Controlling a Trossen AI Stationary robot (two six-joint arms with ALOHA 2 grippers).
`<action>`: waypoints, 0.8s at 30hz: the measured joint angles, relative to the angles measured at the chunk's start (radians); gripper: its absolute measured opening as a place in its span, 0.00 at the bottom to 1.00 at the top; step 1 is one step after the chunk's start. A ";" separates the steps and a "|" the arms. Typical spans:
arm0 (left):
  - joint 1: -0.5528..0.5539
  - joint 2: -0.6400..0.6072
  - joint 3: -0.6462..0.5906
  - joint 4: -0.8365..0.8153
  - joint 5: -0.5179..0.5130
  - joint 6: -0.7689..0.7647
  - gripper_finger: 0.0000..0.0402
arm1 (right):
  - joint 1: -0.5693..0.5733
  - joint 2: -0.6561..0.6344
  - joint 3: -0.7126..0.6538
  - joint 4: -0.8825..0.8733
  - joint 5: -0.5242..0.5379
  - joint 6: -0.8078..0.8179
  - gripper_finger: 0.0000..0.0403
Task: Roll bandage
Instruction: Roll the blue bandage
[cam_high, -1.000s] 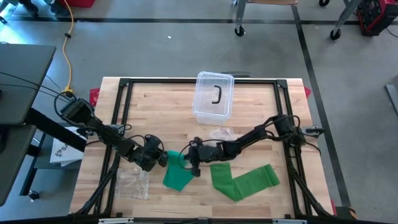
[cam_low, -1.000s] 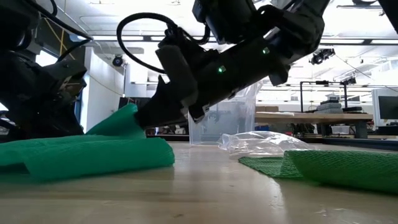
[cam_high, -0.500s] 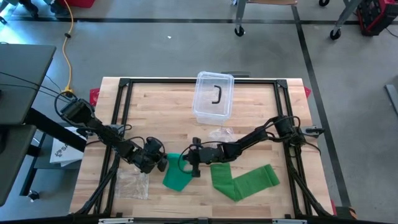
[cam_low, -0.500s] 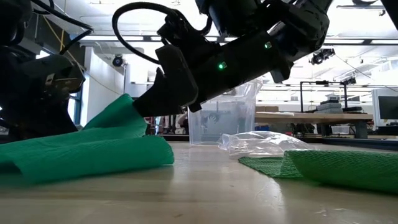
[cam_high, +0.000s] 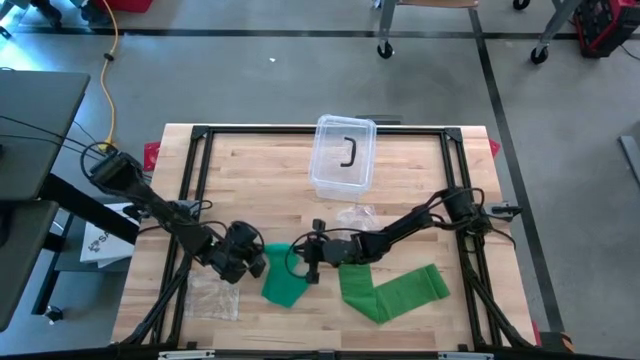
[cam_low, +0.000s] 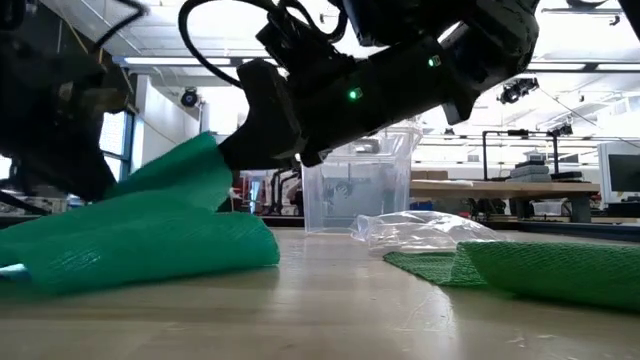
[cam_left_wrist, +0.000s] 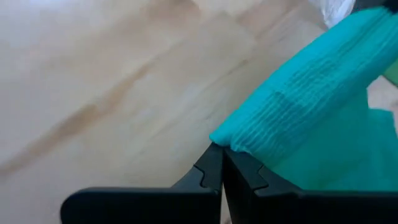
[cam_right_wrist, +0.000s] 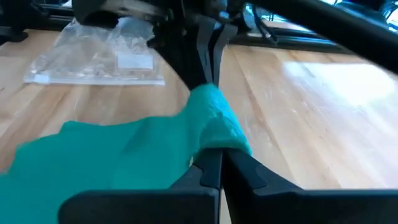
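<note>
**Both arms pinching the green bandage, rolling barely started**

So here's where things stand. The green bandage (cam_high: 285, 284) is near the front edge of the surface, a bit left of the middle, and it's mostly just a flat, loosely folded strip with one end lifted up. No tight roll anywhere that I can see.

The left gripper (cam_high: 254, 262) is at the bandage's left upper corner, fingers pressed together with a bit of the cloth caught between them; the left wrist view shows the fabric edge right at the tips. The right gripper (cam_high: 300, 262) comes in from the other side and its fingers are also clamped tight on the raised end, which the right wrist view shows bunched up just past the tips. The two grippers sit close to each other with the lifted end between them.

There's a second green bandage (cam_high: 392, 291) lying flat toward the front right corner, untouched. Also a clear plastic box (cam_high: 344, 155) at the back edge, a crumpled plastic wrapper (cam_high: 356, 214) in the middle, and a plastic bag (cam_high: 213, 294) near the front left corner.

My take: this is the very beginning. They've got a hold on the end, but pretty much all the actual winding is left to do
</note>
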 joint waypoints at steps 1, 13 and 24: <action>-0.003 -0.018 0.016 -0.046 -0.009 0.000 0.00 | 0.000 -0.008 0.000 -0.002 0.008 -0.009 0.00; -0.041 -0.201 0.113 -0.315 -0.126 0.043 0.00 | -0.016 -0.095 -0.024 0.054 0.075 -0.062 0.00; -0.056 -0.241 0.119 -0.274 -0.276 0.134 0.00 | -0.082 -0.183 -0.349 0.493 -0.091 0.058 0.00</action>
